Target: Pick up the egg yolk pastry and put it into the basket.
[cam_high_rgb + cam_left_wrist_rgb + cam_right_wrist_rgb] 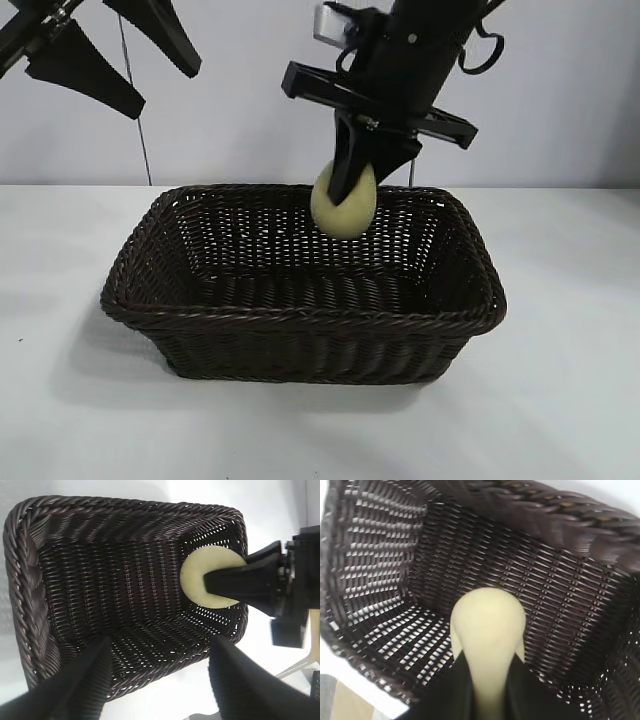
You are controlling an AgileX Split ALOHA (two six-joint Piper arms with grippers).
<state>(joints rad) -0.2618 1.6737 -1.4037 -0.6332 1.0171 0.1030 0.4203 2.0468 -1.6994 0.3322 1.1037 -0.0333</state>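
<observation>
Above the basket (300, 310), over its back part and toward its right end as the exterior view showed it, the right claw (352, 190) hung with its black fingers pointing steeply down. The fingers were clamped on the pastry (345, 205), one on each side, so that the plump pale-yellow pastry was pinched between them. The pastry was in the air, about level with the braided rim at the back wall, and it did not touch the weave anywhere that could be seen. The left wrist view showed the same grip from the side: the round pastry (200, 577) stuck out beyond the fingertips of the right claw (212, 580), over the inside of the basket (30, 575). From the right wrist view, the pastry (487, 630) rose up between the two dark fingers (445, 695), and behind it lay the basket (555, 510) with its woven floor and inner walls.

The basket stood on the white tabletop (560, 400), a dark brown wicker rectangle with flared sides, and nothing lay on the part of its floor that was visible.

The left claw (110, 60) hung high above the basket's left end, away from the pastry. Its fingers (80, 690) stood apart, with nothing between them, and they pointed toward the near rim of the basket.
</observation>
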